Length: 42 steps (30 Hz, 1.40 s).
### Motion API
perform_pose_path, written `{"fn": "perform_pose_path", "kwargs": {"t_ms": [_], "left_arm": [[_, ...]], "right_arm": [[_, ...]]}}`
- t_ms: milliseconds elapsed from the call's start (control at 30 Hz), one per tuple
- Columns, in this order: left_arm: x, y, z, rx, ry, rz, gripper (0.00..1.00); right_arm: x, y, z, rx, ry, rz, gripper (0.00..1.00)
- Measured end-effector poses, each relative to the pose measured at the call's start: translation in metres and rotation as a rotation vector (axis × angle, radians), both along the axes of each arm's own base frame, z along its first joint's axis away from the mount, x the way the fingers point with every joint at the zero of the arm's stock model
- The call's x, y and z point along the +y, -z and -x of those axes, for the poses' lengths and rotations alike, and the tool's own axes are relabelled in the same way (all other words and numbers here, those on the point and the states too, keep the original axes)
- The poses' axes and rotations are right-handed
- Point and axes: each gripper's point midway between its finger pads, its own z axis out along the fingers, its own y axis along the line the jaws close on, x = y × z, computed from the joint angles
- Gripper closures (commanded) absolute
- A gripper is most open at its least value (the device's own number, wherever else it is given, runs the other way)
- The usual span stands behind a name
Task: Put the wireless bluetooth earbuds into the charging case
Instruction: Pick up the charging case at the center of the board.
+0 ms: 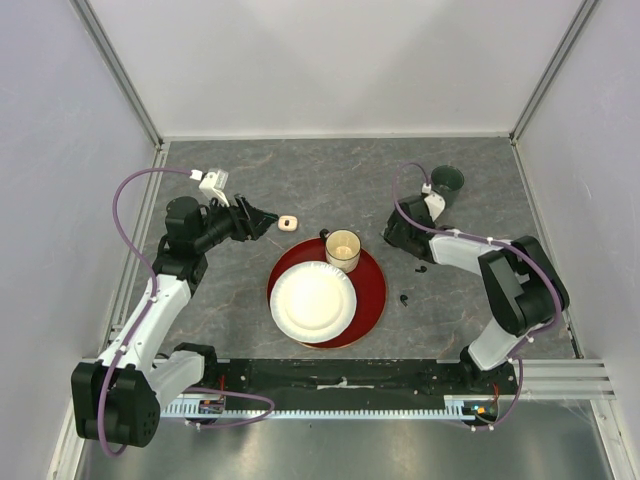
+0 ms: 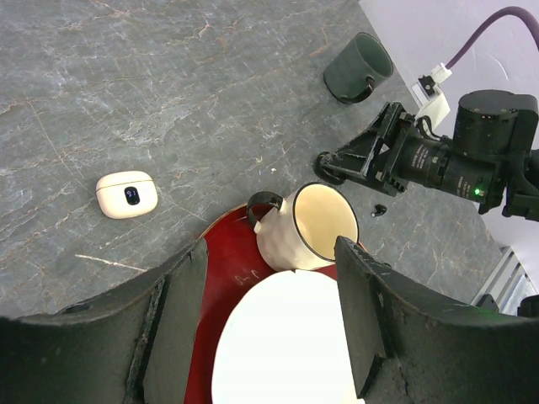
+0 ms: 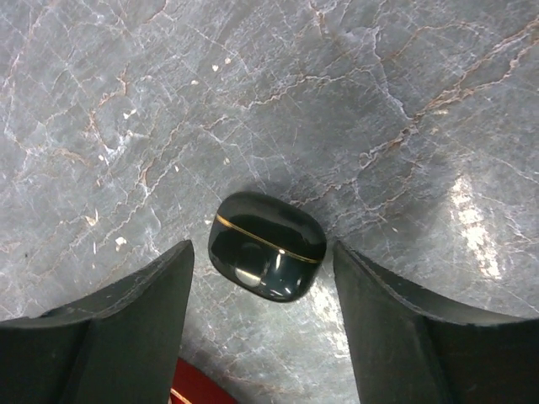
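Both jaws spread on your end: right gripper (image 3: 261,254) flanks the black case (image 3: 268,244), left gripper (image 2: 269,252) faces the mug (image 2: 313,220).

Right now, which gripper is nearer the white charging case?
Left. The left gripper is well above the table, not touching the white charging case; the right gripper is beyond the mug, over the black case.

The table (image 1: 250,190) looks like grey veined stone, smooth with a faint sheen. The black charging case (image 3: 267,246) is highly glossy plastic with a thin gold-coloured line. The white charging case (image 2: 126,194) is smooth satin plastic. The red tray (image 1: 372,290) shines, while the paper plate (image 1: 313,302) is matt. The cream mug (image 2: 282,244) looks like glazed ceramic. The left tool (image 2: 269,252) has matt, grainy black fingers (image 2: 173,328).
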Motion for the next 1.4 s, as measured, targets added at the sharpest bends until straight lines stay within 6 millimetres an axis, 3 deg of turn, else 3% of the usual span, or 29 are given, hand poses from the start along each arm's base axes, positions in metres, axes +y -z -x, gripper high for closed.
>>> {"fn": "perform_pose_path", "kwargs": {"t_ms": [67,267,433,700,967,1200,1400], "left_arm": [[0.000,0.000,0.000,0.000,0.000,0.000,0.32],[0.000,0.000,0.000,0.000,0.000,0.000,0.32],[0.000,0.000,0.000,0.000,0.003,0.001,0.32],[-0.003,-0.003,0.004,-0.009,0.023,0.007,0.32],[-0.003,-0.002,0.006,-0.014,0.025,0.008,0.32],[-0.003,-0.003,0.005,-0.019,0.026,0.008,0.32],[-0.003,-0.004,0.005,-0.022,0.028,0.009,0.32]], "right_arm": [[-0.001,-0.002,0.002,-0.008,0.003,0.000,0.16],[-0.018,-0.009,0.017,-0.039,-0.123,0.151,0.12],[-0.024,-0.022,0.011,-0.098,-0.292,0.305,0.16],[0.003,-0.012,0.003,-0.083,-0.595,0.349,0.19],[0.001,-0.006,-0.003,-0.044,-0.668,0.423,0.24],[-0.001,0.007,0.004,0.022,-0.723,0.446,0.30],[-0.002,0.008,0.003,0.039,-0.730,0.454,0.39]]}}
